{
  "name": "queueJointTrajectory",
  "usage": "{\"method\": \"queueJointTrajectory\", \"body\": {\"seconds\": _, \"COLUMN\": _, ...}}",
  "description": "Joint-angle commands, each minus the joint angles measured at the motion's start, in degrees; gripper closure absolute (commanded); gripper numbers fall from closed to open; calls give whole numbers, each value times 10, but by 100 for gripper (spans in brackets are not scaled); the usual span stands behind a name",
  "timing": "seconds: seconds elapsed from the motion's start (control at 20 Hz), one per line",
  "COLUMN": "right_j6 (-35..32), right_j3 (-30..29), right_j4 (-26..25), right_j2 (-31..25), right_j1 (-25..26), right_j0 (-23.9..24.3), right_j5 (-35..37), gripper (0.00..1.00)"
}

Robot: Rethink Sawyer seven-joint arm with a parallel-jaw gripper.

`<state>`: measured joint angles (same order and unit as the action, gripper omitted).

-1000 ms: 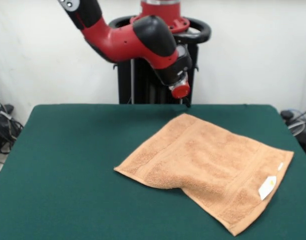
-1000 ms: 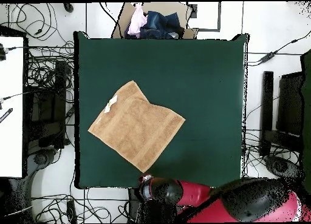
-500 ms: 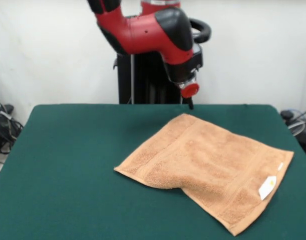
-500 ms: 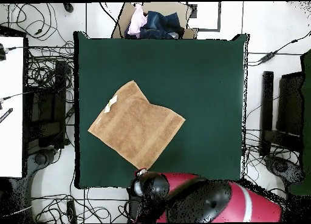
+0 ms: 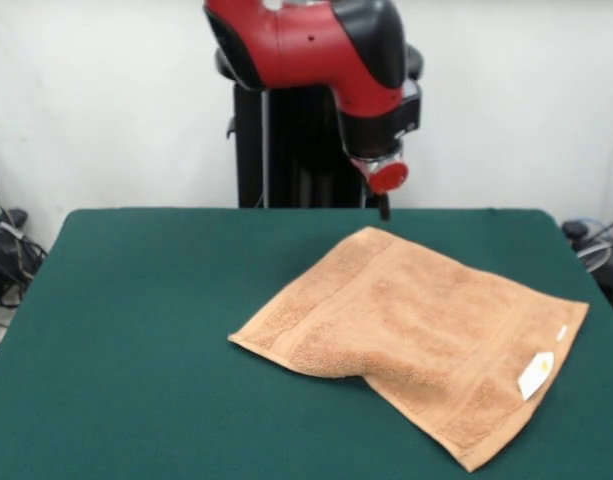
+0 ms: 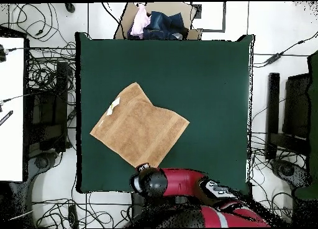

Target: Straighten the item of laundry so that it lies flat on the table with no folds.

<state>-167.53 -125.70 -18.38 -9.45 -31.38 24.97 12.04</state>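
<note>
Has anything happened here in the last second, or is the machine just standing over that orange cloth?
Only the arm moved. Its red and black links swung across the front view toward the right, and the pincer ended up hanging above the far corner of the towel. Nothing was grabbed or released. The towel stayed put on the green table, its near edge still folded under and its white label in the same place.

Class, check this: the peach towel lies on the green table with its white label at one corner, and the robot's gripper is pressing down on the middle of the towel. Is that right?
Not quite. The gripper is not on the middle of the towel; in the front view it hangs above the table by the towel's far corner, touching nothing. The rest holds: the white label sits at one corner.
</note>
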Motion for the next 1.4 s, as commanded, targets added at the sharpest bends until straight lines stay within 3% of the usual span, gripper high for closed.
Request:
{"method": "queueJointTrajectory", "body": {"seconds": 0.05, "right_j6": -34, "right_j3": 76, "right_j4": 34, "right_j2": 30, "right_j1": 16, "right_j0": -22, "right_j5": 7, "gripper": 0}}
{"method": "queueJointTrajectory", "body": {"seconds": 0.65, "right_j6": -17, "right_j3": 140, "right_j4": -18, "right_j2": 82, "right_j1": 192, "right_j0": -3, "right_j5": -181, "gripper": 0}}
{"method": "queueJointTrajectory", "body": {"seconds": 1.0, "right_j6": -7, "right_j3": 147, "right_j4": -24, "right_j2": 76, "right_j1": 214, "right_j0": 17, "right_j5": -194, "gripper": 0}}
{"method": "queueJointTrajectory", "body": {"seconds": 1.4, "right_j6": -42, "right_j3": 131, "right_j4": 3, "right_j2": 74, "right_j1": 232, "right_j0": -21, "right_j5": -241, "gripper": 0}}
